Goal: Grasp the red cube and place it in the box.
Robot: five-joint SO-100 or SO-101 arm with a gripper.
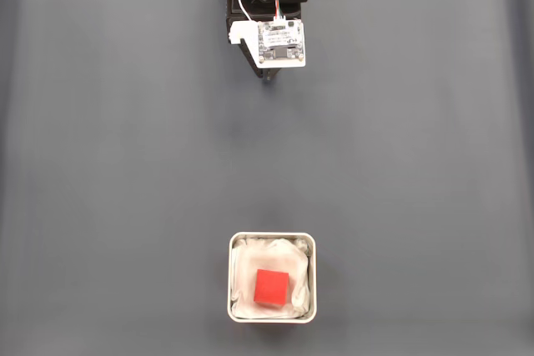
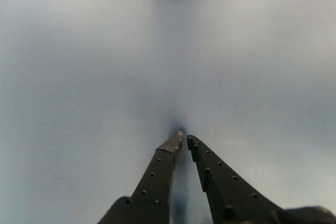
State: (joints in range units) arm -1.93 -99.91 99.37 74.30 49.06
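Red cube (image 1: 271,286) is sitting inside the box (image 1: 231,277), lying on the soft white lining, roughly central and a touch toward the bottom edge in the fixed view. That box is resting on the dark grey desk (image 1: 117,164) near the bottom of the picture. Well apart, up at the top edge, the arm is hanging over the desk. In the wrist view the tool (image 2: 184,141) is holding nothing, its fingers nearly together, pointing at bare grey surface.

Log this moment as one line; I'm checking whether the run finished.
red cube: inside box | gripper: shut, empty, far from box | task: looks done
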